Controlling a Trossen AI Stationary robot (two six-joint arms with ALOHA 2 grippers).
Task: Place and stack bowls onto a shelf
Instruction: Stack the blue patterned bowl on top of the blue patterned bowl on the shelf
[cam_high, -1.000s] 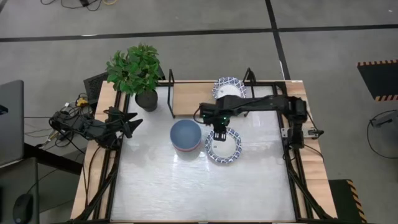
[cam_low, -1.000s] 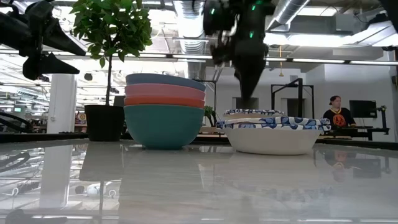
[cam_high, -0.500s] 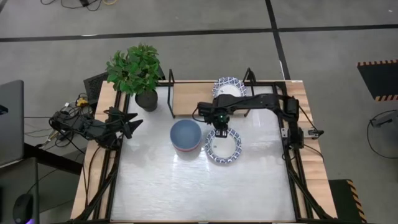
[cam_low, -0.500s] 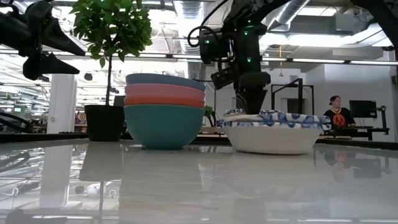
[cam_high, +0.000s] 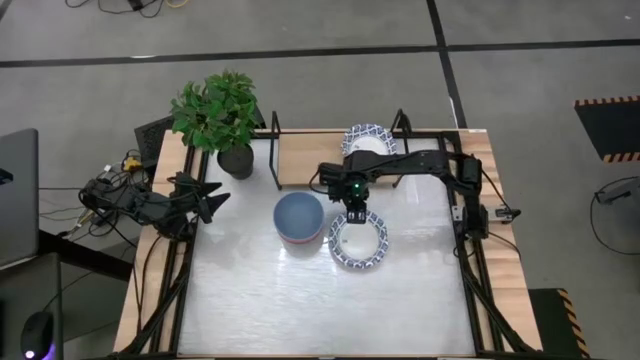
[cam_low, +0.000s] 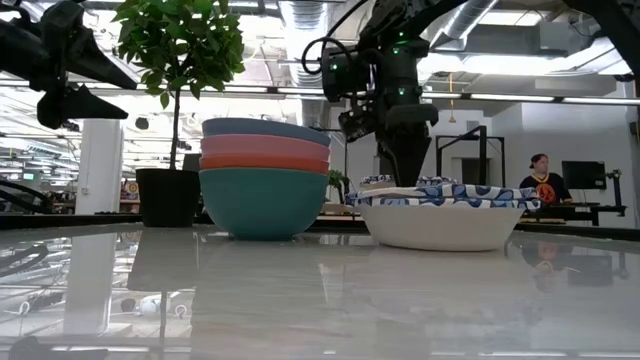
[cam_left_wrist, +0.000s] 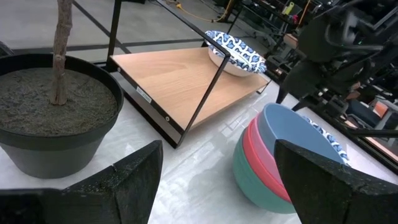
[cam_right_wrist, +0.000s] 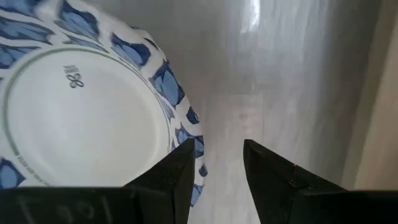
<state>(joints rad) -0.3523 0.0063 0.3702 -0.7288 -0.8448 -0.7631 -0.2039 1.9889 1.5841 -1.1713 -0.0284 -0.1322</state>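
A shallow white bowl with a blue patterned rim sits upright on the table, right of a stack of four plain bowls, blue on pink on orange-red on teal. Another patterned bowl rests on the shelf at the far side. My right gripper points down, open, over the near patterned bowl's far rim; one finger is over the bowl's inside and the other is outside it. My left gripper waits open at the table's left edge. My right gripper comes from above with its fingers across the patterned bowl's far rim, one inside and one outside. I cannot tell whether either finger touches the rim. The bowl stands on the table.
A dark pot with a green plant stands left of the shelf. The shelf's black wire end frames rise beside the plank. Bare tabletop stretches toward the near edge. A person is far off in the room.
My right gripper has sunk toward the patterned bowl's far rim and rolled a little at the wrist, its fingers equally far apart throughout. The left arm has kept still.
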